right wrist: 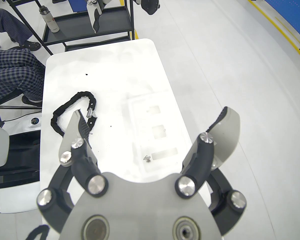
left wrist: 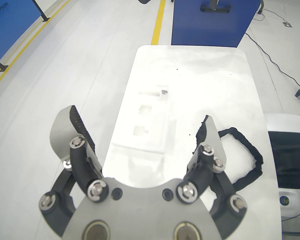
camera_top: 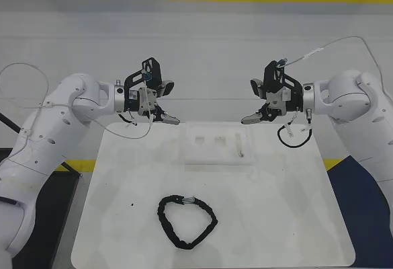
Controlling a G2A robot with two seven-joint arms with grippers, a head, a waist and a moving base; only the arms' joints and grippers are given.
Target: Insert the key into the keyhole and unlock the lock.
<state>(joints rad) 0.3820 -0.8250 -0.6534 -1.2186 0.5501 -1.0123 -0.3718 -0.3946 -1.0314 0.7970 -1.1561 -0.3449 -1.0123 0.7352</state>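
key (camera_top: 240,153) | small, metallic, at near end of long slot (camera_top: 238,142) in white foam tray (camera_top: 195,157) || lock (right wrist: 83,94) | black-sleeved chain, closed loop, ends joined at silver barrel (camera_top: 189,200), flat on table (camera_top: 283,222), nearer than tray, well apart from key

A blue panel (left wrist: 12,26) in the left wrist view carries a white logo and one line of white lettering. A second blue panel (right wrist: 287,3) in the right wrist view bears like marking, cut off at the edge.
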